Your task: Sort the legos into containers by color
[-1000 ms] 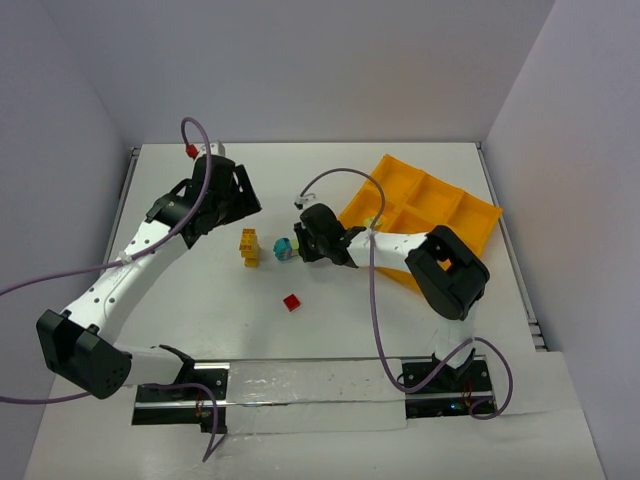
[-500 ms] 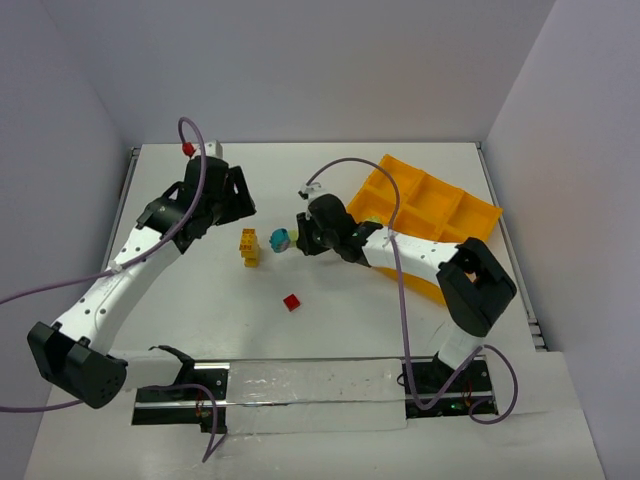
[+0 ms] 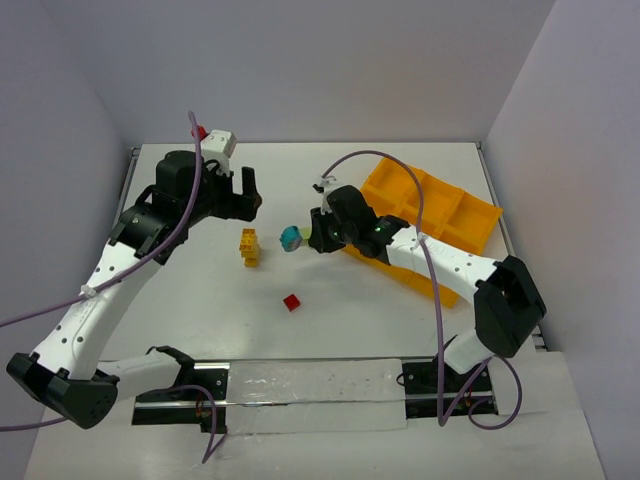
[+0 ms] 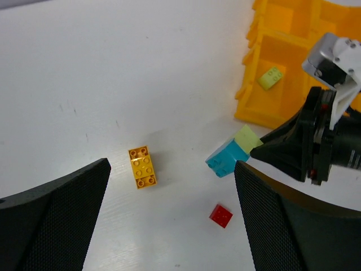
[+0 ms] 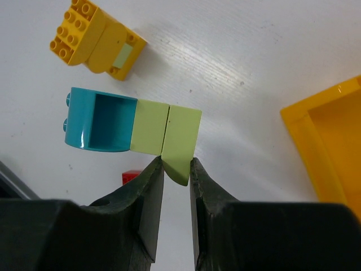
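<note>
My right gripper [image 3: 312, 235] [image 5: 176, 166] is shut on the light green end of a brick stack [image 5: 180, 135] whose other end is teal-blue [image 3: 290, 237] [image 4: 223, 161]. It holds the stack well above the table, left of the orange-yellow divided tray [image 3: 440, 195] [image 4: 254, 107] [image 5: 333, 141]. A yellow brick stack [image 3: 248, 246] [image 4: 142, 166] [image 5: 96, 36] and a red brick [image 3: 291, 302] [image 4: 220, 215] [image 5: 131, 175] lie on the table. One light green brick [image 4: 271, 77] lies in a tray compartment. My left gripper [image 3: 240, 190] [image 4: 172, 166] is open and empty, high above the yellow stack.
White walls close in the table at the back and sides. A red cable connector [image 3: 199, 131] sits on top of the left wrist. The arm bases and a mounting rail [image 3: 310, 385] run along the near edge.
My right gripper has carried the teal and green stack up and slightly right, its arm stretching out. My left gripper has risen and drawn back from the yellow stack.
</note>
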`<action>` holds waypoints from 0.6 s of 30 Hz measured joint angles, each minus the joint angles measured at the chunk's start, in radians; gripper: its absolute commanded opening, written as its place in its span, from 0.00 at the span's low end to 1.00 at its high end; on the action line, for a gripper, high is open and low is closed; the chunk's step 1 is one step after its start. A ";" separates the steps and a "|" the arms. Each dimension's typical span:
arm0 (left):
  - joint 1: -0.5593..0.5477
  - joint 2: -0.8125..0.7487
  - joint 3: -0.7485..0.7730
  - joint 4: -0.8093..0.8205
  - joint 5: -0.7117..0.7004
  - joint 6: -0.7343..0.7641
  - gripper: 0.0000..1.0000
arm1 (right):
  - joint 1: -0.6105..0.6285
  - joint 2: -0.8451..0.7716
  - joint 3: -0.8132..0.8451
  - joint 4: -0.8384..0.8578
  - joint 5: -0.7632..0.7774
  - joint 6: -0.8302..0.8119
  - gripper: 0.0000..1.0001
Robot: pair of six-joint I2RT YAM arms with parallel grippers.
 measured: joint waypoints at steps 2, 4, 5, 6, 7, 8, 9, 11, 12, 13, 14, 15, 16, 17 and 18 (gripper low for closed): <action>0.000 -0.010 0.000 0.000 0.064 0.065 0.99 | -0.003 -0.014 0.005 -0.033 -0.010 -0.005 0.00; 0.000 -0.015 -0.001 0.000 0.118 0.119 0.99 | -0.008 -0.020 0.012 -0.064 -0.020 -0.008 0.00; 0.000 -0.016 -0.005 0.004 0.142 0.141 0.99 | -0.011 -0.022 0.013 -0.078 -0.026 -0.009 0.00; 0.000 -0.018 -0.016 0.014 0.165 0.159 0.99 | -0.014 -0.025 0.014 -0.089 -0.034 -0.010 0.00; 0.000 -0.022 -0.035 0.028 0.189 0.177 0.99 | -0.019 -0.028 0.014 -0.099 -0.044 -0.010 0.00; 0.000 -0.026 -0.058 0.042 0.208 0.188 0.99 | -0.024 -0.032 0.014 -0.110 -0.056 -0.009 0.00; 0.000 -0.029 -0.083 0.057 0.227 0.197 0.99 | -0.029 -0.037 0.014 -0.119 -0.066 -0.009 0.00; 0.000 -0.034 -0.140 0.083 0.264 0.207 0.99 | -0.039 -0.047 0.014 -0.131 -0.086 -0.007 0.00; 0.000 -0.035 -0.168 0.092 0.283 0.210 0.99 | -0.044 -0.053 0.014 -0.137 -0.093 -0.006 0.00; 0.000 -0.035 -0.193 0.100 0.299 0.215 0.99 | -0.047 -0.059 0.014 -0.141 -0.096 -0.006 0.00; 0.000 -0.036 -0.216 0.108 0.311 0.220 0.99 | -0.049 -0.065 0.014 -0.143 -0.098 -0.006 0.00; 0.000 -0.037 -0.239 0.121 0.324 0.225 0.99 | -0.051 -0.070 0.015 -0.147 -0.099 -0.006 0.00; 0.000 -0.039 -0.264 0.139 0.341 0.229 0.99 | -0.051 -0.075 0.016 -0.150 -0.101 -0.006 0.00; 0.000 -0.042 -0.286 0.152 0.361 0.230 0.99 | -0.051 -0.078 0.018 -0.153 -0.106 -0.006 0.00; -0.001 -0.043 -0.303 0.162 0.380 0.231 0.99 | -0.051 -0.079 0.020 -0.157 -0.111 -0.006 0.00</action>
